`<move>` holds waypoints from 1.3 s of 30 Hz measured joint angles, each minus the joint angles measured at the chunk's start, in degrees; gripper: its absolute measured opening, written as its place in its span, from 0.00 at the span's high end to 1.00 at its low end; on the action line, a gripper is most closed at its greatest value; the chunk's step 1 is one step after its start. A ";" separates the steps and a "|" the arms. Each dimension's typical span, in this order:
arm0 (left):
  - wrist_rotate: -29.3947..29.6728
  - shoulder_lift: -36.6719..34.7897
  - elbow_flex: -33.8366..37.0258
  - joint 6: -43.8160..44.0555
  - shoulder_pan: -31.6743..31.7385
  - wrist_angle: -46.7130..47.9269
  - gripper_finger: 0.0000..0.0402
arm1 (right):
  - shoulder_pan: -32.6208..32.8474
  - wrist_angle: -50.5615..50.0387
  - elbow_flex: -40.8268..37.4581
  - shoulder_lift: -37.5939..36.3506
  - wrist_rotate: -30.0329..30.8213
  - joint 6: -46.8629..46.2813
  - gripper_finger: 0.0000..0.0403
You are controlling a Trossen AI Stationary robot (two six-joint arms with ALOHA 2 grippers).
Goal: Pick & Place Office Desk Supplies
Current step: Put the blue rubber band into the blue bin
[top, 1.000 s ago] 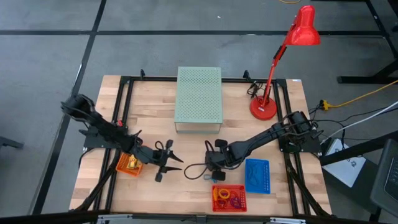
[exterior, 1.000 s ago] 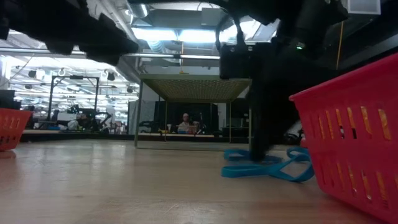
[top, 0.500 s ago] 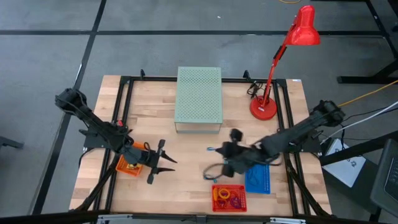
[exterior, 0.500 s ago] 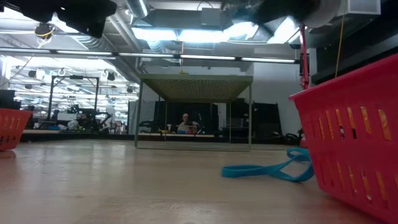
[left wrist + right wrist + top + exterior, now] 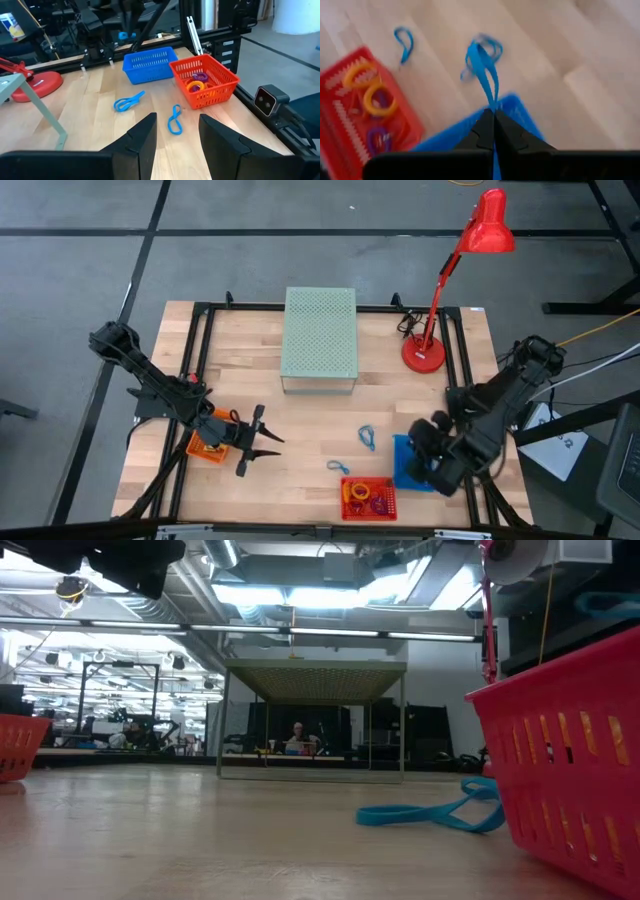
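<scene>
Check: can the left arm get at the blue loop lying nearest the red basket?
Probably yes: the left pincer is open and holds nothing, and bare table lies between it and the blue loop beside the red basket.

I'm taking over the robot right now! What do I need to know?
Right gripper: shut on a blue loop, held above the blue basket.
Left gripper: open, empty, waiting beside the orange basket at the table's left.
Done: orange and purple ring clips lie in the red basket.
Left: two blue loops lie loose on the table, one mid-table, one near the red basket.
Next, probably: drop the held loop into the blue basket, then fetch the other two.
</scene>
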State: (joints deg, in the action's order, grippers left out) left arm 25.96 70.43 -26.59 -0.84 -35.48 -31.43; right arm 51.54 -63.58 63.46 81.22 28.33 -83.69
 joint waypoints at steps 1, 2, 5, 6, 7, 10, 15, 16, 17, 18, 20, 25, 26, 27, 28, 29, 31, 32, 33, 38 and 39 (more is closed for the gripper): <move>0.00 0.00 0.00 0.00 0.00 -0.01 0.64 | 1.23 -0.69 -0.01 0.08 -0.72 -2.31 1.00; 0.00 0.00 0.00 0.00 0.00 0.00 0.64 | 2.37 -0.68 -0.29 0.15 -1.60 -4.71 1.00; -0.02 0.00 0.00 0.00 0.00 -0.01 0.64 | 5.52 -0.45 -3.23 0.30 -5.70 -12.29 1.00; -0.02 0.00 0.00 0.00 0.00 -0.01 0.64 | 6.43 0.33 -4.59 0.32 -6.80 -14.63 1.00; -0.04 0.00 0.00 0.00 0.00 0.00 0.64 | 7.13 1.87 -6.10 0.36 -7.65 -16.69 1.00; -0.04 0.00 0.00 0.00 0.00 -0.01 0.64 | 8.29 6.94 -10.55 0.43 -9.50 -19.34 1.00; 0.00 0.00 0.00 0.01 0.00 -0.04 0.64 | 7.81 13.67 -14.58 0.43 -9.99 -18.99 0.99; 0.00 0.00 0.00 0.02 0.01 -0.05 0.64 | 7.77 14.20 -14.85 0.43 -9.98 -18.92 0.98; 0.02 0.00 0.00 0.00 0.02 -0.05 0.64 | 7.77 14.04 -15.03 0.43 -9.99 -18.91 0.96; 0.02 0.00 0.00 0.00 0.02 -0.05 0.64 | 7.77 13.83 -15.07 0.43 -9.97 -18.73 0.94; 0.00 0.00 0.00 0.02 0.02 -0.05 0.64 | 7.77 14.09 -15.06 0.43 -9.94 -18.31 0.88; -0.01 0.00 0.00 0.02 0.02 -0.05 0.64 | 7.77 14.02 -15.06 0.43 -9.23 -18.55 0.72; -0.02 0.00 0.00 0.02 0.02 -0.05 0.64 | 7.77 14.04 -15.06 0.43 -8.88 -18.56 0.70; -0.02 0.00 0.00 0.02 0.02 -0.05 0.64 | 7.77 14.06 -15.06 0.43 -8.47 -18.44 0.67; -0.02 0.00 0.00 0.02 0.02 -0.05 0.64 | 7.74 14.04 -15.03 0.43 -8.04 -18.02 0.64; -0.02 0.00 0.00 0.02 0.02 -0.05 0.64 | 7.66 14.03 -14.91 0.43 -7.59 -17.78 0.62; -0.02 0.00 0.00 0.02 0.02 -0.05 0.64 | 7.32 14.09 -14.59 0.43 -6.66 -16.79 0.58; -0.02 0.00 0.00 0.02 0.02 -0.05 0.64 | 7.10 14.07 -14.37 0.43 -6.33 -16.30 0.56; -0.02 0.00 0.00 0.02 0.02 -0.05 0.64 | 6.89 14.07 -14.10 0.43 -5.87 -15.87 0.55; -0.07 0.00 0.00 0.06 0.02 -0.04 0.64 | 5.36 14.37 -13.19 0.41 -5.54 -13.14 0.50; -0.07 0.00 0.00 0.16 0.02 -0.05 0.64 | 5.07 14.36 -13.18 0.41 -5.88 -12.86 0.49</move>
State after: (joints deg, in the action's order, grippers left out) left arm 25.89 70.43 -26.59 -0.68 -35.46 -31.48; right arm 56.61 -49.23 50.28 81.62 22.46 -96.55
